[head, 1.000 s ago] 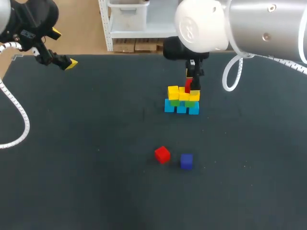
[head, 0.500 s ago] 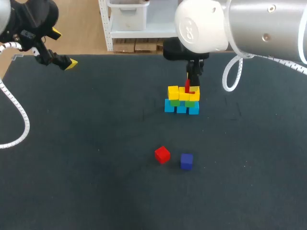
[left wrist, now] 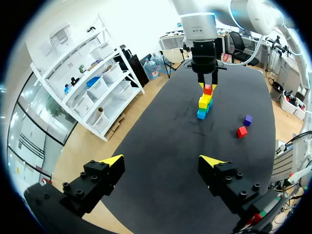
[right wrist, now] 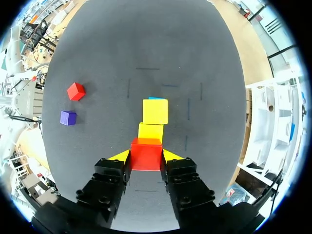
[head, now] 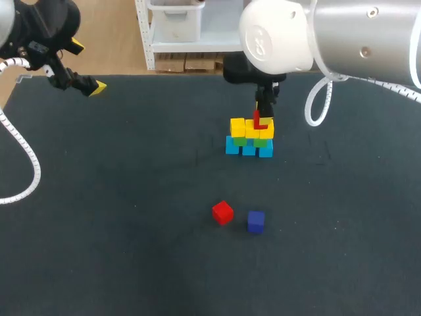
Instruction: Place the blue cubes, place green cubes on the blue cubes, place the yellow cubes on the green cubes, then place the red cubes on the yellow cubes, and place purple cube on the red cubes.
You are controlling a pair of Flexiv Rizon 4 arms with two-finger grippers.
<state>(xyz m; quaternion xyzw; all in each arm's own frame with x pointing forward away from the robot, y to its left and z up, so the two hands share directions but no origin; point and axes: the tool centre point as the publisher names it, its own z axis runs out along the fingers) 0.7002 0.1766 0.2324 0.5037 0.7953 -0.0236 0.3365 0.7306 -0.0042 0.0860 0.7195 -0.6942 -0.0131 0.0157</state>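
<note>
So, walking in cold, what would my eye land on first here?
Probably the little stack of blue, green and yellow cubes toward the table's far side, with the right claw shut on a red cube at its top. Then the loose red cube and purple cube side by side nearer the front, and the left claw, open, at the far left corner.

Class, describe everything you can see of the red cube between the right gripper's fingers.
The red cube is a plain, smooth-faced block, solid red and sitting level. The right gripper is shut on it, its yellow-tipped fingers pressing two opposite sides. It is directly over the yellow cubes, at the end of their row. Whether it already rests on them is unclear. Nothing lies on top of it.
</note>
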